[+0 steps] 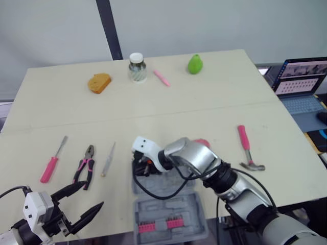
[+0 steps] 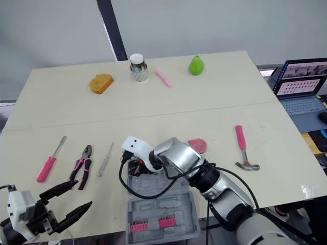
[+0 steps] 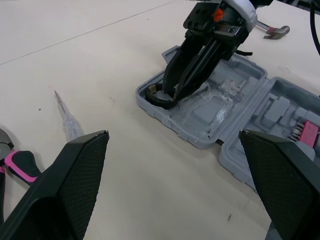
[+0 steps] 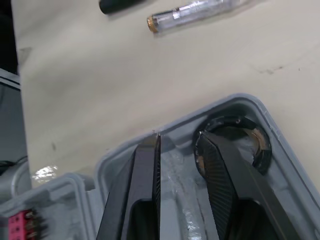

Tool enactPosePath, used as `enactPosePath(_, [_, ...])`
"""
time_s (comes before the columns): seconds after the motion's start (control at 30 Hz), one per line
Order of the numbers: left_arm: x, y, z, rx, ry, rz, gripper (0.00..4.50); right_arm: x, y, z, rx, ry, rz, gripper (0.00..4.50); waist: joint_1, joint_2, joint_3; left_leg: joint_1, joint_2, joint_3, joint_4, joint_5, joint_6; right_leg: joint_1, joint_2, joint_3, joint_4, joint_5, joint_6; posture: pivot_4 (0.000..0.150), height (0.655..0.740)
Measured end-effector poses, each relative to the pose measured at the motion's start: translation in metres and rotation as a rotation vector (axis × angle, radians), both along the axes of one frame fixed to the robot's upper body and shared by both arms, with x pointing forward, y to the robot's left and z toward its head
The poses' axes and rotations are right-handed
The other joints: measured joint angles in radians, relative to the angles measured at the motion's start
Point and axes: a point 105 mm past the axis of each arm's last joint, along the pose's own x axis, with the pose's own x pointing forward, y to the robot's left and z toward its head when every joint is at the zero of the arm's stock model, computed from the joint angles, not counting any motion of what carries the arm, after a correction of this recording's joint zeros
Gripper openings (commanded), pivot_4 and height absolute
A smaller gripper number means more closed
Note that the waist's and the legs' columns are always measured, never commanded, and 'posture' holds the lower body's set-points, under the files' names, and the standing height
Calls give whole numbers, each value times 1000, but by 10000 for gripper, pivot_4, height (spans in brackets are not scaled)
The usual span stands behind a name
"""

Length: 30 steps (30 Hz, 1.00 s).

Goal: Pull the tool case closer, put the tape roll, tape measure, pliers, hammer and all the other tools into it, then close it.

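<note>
At the near edge of the table [image 1: 230, 92] lies the grey tool case [image 1: 196, 204], open. My left gripper [image 1: 93, 195] hangs spread wide and empty over the near left corner. My right gripper [image 4: 179, 137] reaches into the case's far left corner, its fingers narrowly parted around nothing, one tip over the black tape roll [image 4: 261, 146] lying there.

Matt grey moulded plastic of the tool case [image 3: 205, 112], smooth matt tabletop [image 1: 204, 102], rough cross-hatched black pads [image 3: 75, 185] on my left hand [image 1: 93, 195], hammer [image 1: 247, 150] with shiny metal head, pink plastic grip.
</note>
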Motion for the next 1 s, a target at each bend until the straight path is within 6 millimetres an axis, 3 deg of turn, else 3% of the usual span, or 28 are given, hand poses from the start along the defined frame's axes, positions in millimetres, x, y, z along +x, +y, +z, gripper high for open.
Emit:
enactPosePath(0.17, [0,0,0,-1,-1,0,45000,-2,0,13,53,9,6,13742,0,0,0,0,0,0,0,0,0,0,0,0,0,0,0,1500,7356])
enactPosePath(0.6, [0,-1,0,0,-3,-7,45000,5,-3,10,265,-118,3,13742,0,-1,0,0,0,1,0,0,0,0,1,0,0,0,0,1500,7356])
enactPosePath(1.0, [0,-2,1,1,-6,-20,45000,13,-5,-11,299,-141,-21,13742,-1,-1,-1,0,1,1,0,0,0,0,1,0,0,0,0,1500,7356])
